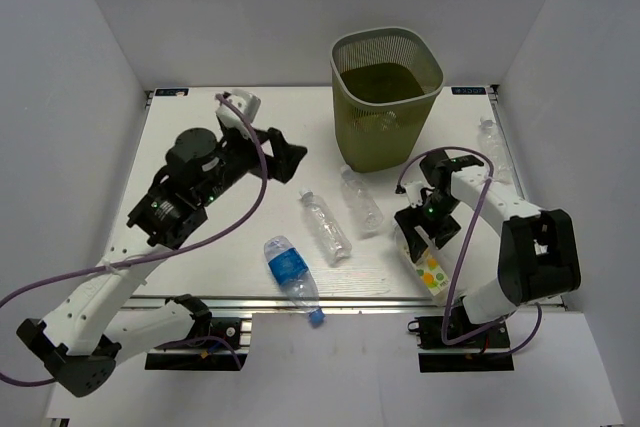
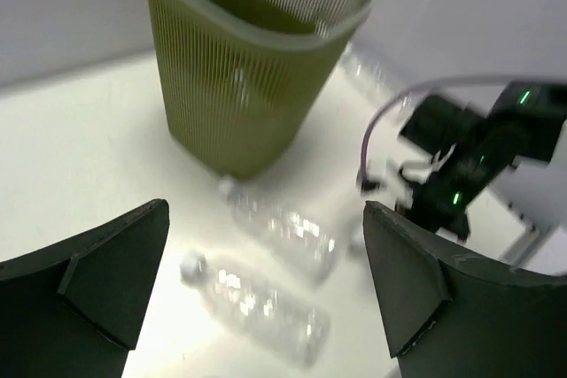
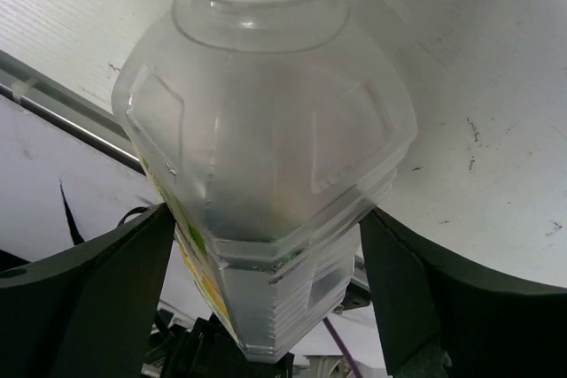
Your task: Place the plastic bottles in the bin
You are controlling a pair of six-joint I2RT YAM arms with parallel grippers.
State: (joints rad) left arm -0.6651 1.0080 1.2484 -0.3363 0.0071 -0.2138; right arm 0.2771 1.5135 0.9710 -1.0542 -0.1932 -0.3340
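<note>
The olive-green mesh bin (image 1: 385, 97) stands at the back middle; through its mesh a clear bottle (image 1: 386, 123) shows inside. Two clear bottles (image 1: 326, 228) (image 1: 361, 201) lie in front of it, and a blue-label bottle (image 1: 290, 269) lies near the front edge. Another clear bottle (image 1: 492, 145) lies at the right. My left gripper (image 1: 290, 157) is open and empty, above the table left of the bin (image 2: 248, 68), looking down on both clear bottles (image 2: 283, 227) (image 2: 257, 303). My right gripper (image 1: 425, 237) is closing on the larger pale-label bottle (image 3: 266, 130) at the front edge.
White walls close in the table on the left, back and right. The table's front edge (image 3: 62, 95) runs right under the pale-label bottle, whose bottom end reaches past it. The right arm (image 2: 469, 157) shows in the left wrist view, right of the bin.
</note>
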